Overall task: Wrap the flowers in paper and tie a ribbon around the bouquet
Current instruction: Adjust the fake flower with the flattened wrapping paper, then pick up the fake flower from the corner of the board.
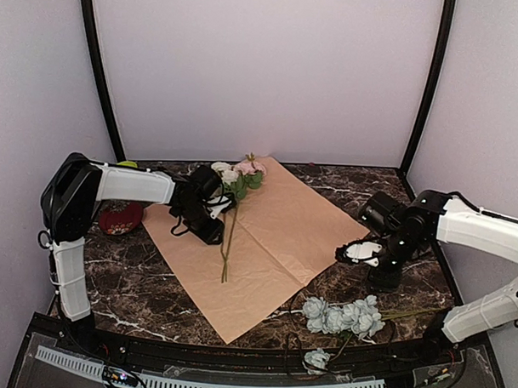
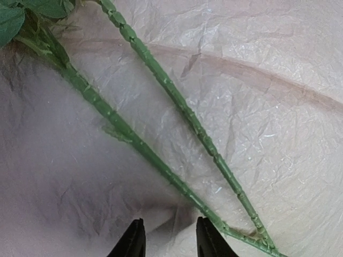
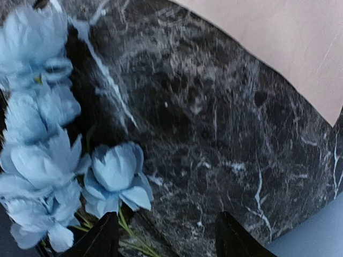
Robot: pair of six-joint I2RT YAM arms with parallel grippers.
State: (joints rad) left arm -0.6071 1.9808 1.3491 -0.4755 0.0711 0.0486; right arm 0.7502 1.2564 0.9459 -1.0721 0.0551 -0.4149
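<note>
The pink and white roses point(image 1: 238, 172) lie on the beige paper point(image 1: 283, 237), placed for wrapping. The left pincer point(image 2: 170, 235) hangs just beside their stems point(image 2: 161, 165), slightly parted and empty. The right pincer point(image 3: 166, 235) gapes empty beside the blue roses point(image 1: 344, 316) on the worktop point(image 1: 145, 275), probably to fetch them.

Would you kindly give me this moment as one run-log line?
left gripper: open, beside flower stems on paper; right gripper: open, over table by blue flowers; wrapping: not started
</note>
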